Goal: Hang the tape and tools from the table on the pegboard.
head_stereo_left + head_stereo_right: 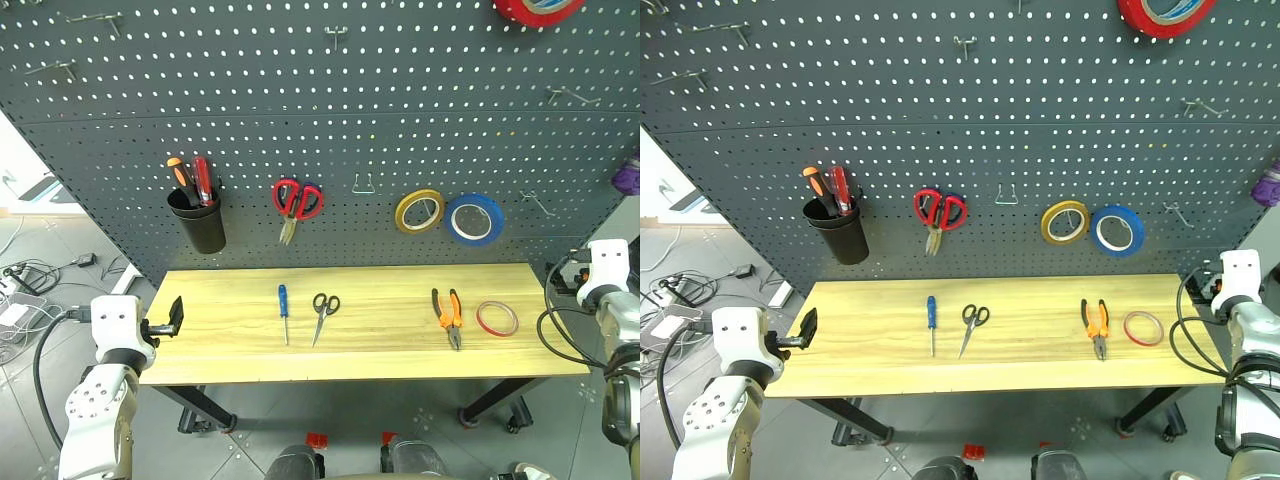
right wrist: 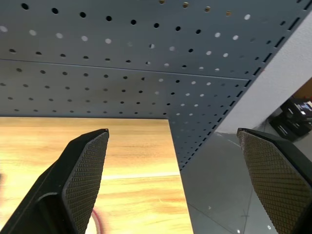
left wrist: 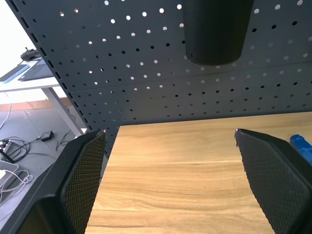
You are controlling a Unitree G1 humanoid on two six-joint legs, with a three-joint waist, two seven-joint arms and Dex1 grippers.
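On the light wood table (image 1: 400, 360) lie a blue-handled screwdriver (image 1: 283, 308), black-handled scissors (image 1: 323, 312), orange-and-black pliers (image 1: 449, 315) and a thin red ring of tape (image 1: 497, 318), all flat and apart from each other. The dark pegboard (image 1: 300, 100) rises behind the table. My left gripper (image 1: 172, 318) hovers at the table's left end, open and empty, well left of the screwdriver. My right gripper (image 2: 173, 131) stands open and empty at the table's right end, with the edge of the tape (image 2: 95, 222) just beside one finger.
On the pegboard hang a black cup (image 1: 198, 215) holding orange and red screwdrivers, red-handled scissors (image 1: 296, 200), a yellow roll (image 1: 419, 211), a blue roll (image 1: 474, 219) and a red roll (image 1: 535, 8) at the top. A bare hook (image 1: 363, 185) sits between scissors and rolls.
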